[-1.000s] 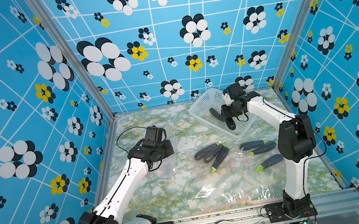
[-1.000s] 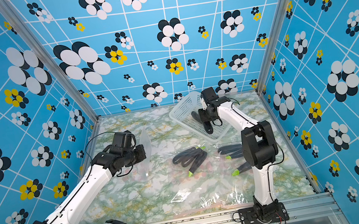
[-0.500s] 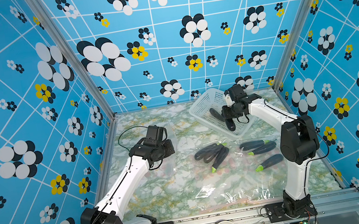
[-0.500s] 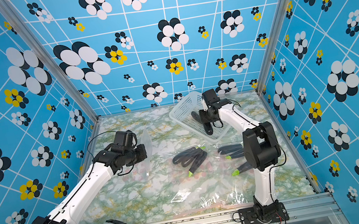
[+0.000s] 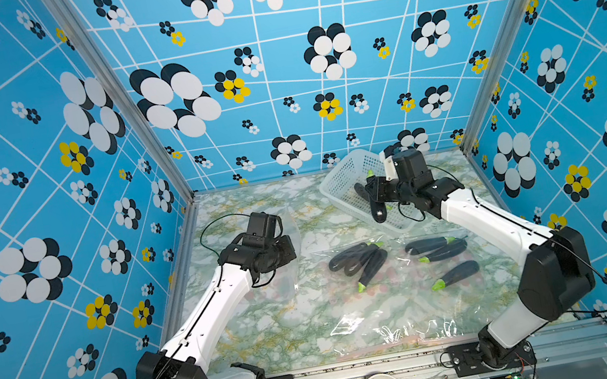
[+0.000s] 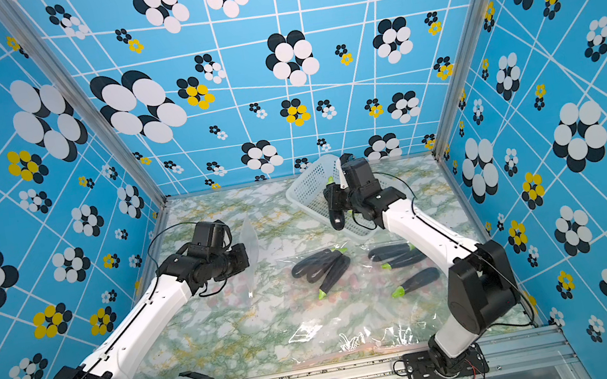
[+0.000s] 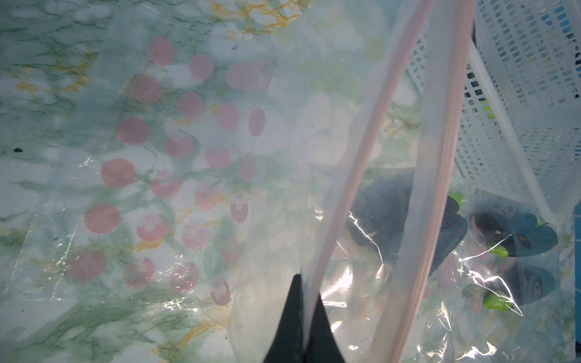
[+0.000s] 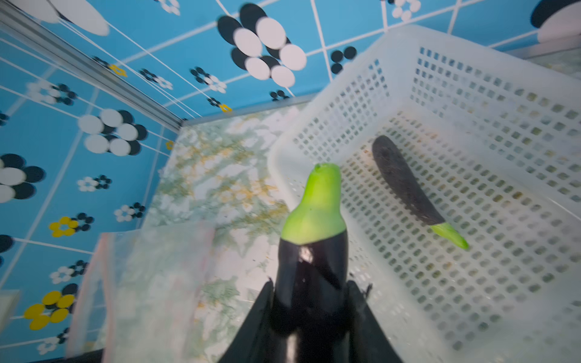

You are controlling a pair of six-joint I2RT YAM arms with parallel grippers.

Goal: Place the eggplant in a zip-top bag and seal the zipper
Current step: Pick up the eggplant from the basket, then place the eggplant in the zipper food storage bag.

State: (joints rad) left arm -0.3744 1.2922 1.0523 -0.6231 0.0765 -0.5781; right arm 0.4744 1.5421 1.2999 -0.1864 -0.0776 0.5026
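The eggplant [image 8: 312, 261] is clamped by the right claw [image 8: 309, 292] over the basket [image 8: 327, 94] rim, long axis along the claw, stem leading. The bag [image 6: 248, 242] is pinched at its lip by the left claw [image 7: 306, 289], left of the basket, mouth open.

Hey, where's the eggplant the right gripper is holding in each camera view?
Both top views: eggplant back right, held at the basket.
Left wrist: cannot tell; the bag and basket wall block it.
Right wrist: close up, clamped in the right gripper, stem pointing away.
Shared landmark: the white basket, in all four.
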